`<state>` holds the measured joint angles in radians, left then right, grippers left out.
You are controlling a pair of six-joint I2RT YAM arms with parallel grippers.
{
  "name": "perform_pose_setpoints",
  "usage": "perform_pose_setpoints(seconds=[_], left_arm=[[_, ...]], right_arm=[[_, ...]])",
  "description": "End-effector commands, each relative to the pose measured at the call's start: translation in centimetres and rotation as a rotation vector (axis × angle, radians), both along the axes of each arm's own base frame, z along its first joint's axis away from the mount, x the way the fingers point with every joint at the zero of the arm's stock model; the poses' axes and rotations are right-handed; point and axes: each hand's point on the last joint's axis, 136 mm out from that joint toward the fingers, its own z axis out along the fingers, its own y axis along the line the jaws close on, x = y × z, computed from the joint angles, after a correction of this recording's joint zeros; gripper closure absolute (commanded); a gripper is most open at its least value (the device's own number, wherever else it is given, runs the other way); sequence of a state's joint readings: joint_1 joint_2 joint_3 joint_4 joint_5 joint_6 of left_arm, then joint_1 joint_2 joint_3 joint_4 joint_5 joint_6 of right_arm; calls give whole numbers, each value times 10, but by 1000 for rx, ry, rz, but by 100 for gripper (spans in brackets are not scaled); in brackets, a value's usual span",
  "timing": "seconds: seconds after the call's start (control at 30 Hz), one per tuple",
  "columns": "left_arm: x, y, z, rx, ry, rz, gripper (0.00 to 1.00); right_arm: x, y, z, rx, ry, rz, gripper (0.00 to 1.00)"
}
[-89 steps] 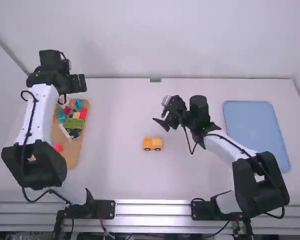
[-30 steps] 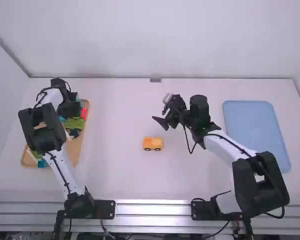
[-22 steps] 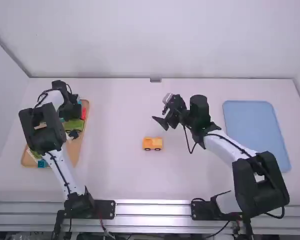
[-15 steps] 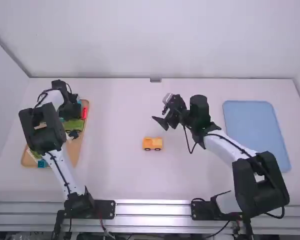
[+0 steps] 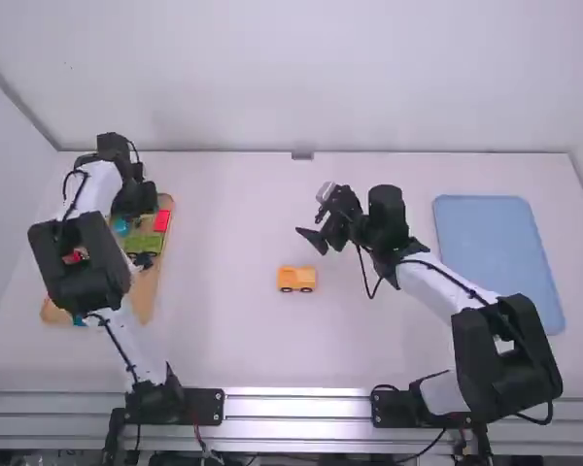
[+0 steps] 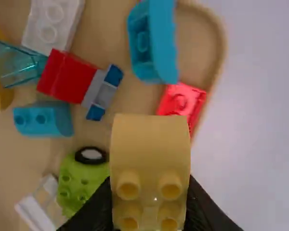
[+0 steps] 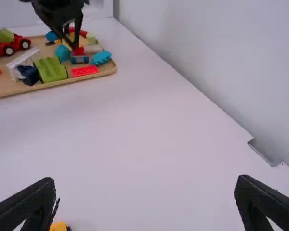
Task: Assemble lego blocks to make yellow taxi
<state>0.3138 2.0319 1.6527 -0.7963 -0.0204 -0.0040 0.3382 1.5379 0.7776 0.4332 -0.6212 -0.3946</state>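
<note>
Right of the wooden tray (image 5: 147, 291) sits the yellow vehicle (image 5: 296, 280), wheels showing; a bit farther off, well right of the tray, the right pincer (image 5: 320, 233) is empty, spread wide. Over the tray's far part, the left pincer (image 5: 136, 198) is closed on a yellow block (image 6: 150, 149).

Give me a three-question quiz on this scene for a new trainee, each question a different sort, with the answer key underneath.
1. Multiple choice: What is held between the fingers of the left gripper?
A) a red block
B) a yellow block
C) a green block

2. True or false: The right gripper has its fingers spread apart.

3. Fill in the blank: In the high view, the wheeled yellow piece sits between the wooden tray and a second tray, whose colour is ____.

Key: 1. B; 2. true; 3. blue
</note>
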Motion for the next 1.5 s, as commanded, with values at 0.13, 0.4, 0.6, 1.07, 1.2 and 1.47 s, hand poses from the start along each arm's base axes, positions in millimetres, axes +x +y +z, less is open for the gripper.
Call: perform_pose_setpoints(seconds=[0.13,0.4,0.6,1.07,1.2,1.47], left_arm=[[-26,-83,32,-20,-135,-26,98],[-64,-187,11,-325,-141,108,98],[-96,-224,-23,-483,-9,516,97],[-125,-267,-66,-459,130,1053,97],[-133,-269,-74,-411,184,1217,98],[-121,-282,-91,-456,207,1294,97]], right_arm=[[2,-2,2,4,9,-5,1],[9,-15,2,4,9,-38,1],[14,-26,-1,-1,24,-65,2],[16,-36,-6,-8,46,-89,1],[16,-36,-6,-9,48,-89,1],[14,-37,-11,-16,72,-89,2]])
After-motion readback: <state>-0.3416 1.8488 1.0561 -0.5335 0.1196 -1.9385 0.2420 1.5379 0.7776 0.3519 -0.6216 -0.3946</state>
